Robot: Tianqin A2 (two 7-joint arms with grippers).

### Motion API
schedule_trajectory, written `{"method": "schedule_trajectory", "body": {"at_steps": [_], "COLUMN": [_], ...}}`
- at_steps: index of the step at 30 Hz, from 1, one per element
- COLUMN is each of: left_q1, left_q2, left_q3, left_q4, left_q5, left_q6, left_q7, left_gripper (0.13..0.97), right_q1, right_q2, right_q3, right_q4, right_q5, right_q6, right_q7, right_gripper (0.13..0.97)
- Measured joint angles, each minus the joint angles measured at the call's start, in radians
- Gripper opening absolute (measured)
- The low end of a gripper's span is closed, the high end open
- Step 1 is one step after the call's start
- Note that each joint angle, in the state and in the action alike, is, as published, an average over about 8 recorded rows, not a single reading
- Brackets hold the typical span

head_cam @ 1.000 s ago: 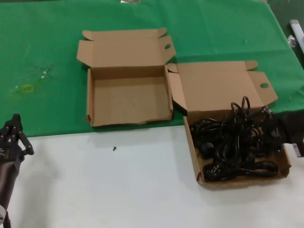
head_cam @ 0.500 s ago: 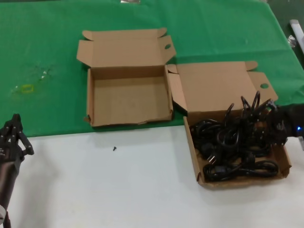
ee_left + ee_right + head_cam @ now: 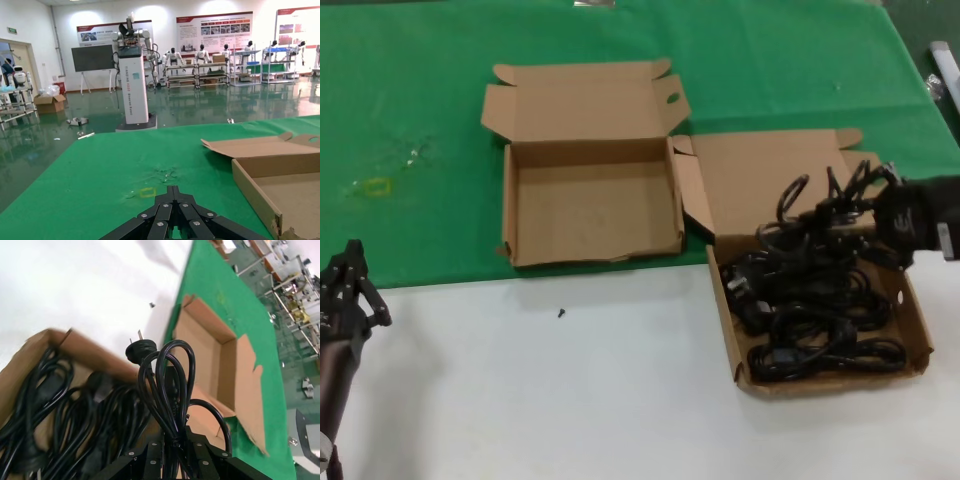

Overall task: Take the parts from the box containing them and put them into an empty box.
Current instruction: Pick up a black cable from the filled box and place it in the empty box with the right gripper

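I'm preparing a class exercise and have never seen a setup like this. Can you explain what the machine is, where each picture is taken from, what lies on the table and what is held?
It is a two-armed robot. One picture looks down from its head; the others come from cameras on each wrist. On the green-and-white table lie two shallow brown cardboard boxes: an empty one and one with black power cables. The right gripper is shut on a looped black cable bundle, raised above that box. The left gripper waits at the table's left side.

Matt cardboard box (image 3: pixel 592 210) (probably unglazed)
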Motion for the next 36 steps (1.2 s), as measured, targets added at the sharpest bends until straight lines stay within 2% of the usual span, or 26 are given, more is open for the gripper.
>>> {"method": "schedule_trajectory", "body": {"at_steps": [6, 17, 36], "left_q1": [0.0, 0.0, 0.0], "left_q2": [0.0, 0.0, 0.0], "left_q3": [0.0, 0.0, 0.0], "left_q4": [0.0, 0.0, 0.0], "left_q5": [0.0, 0.0, 0.0], "left_q6": [0.0, 0.0, 0.0], "left_q7": [0.0, 0.0, 0.0], "left_gripper": [0.142, 0.142, 0.142], "right_q1": [0.015, 0.069, 0.204], "right_q2": [-0.02, -0.13, -0.401], "right_q3": [-0.021, -0.093, -0.209], "right_q4": [0.051, 0.061, -0.112], "right_q5": [-0.023, -0.093, -0.195], "right_q6": [0.023, 0.08, 0.202], "right_q7": [0.091, 0.136, 0.179], "right_gripper": [0.213, 0.213, 0.212]}}
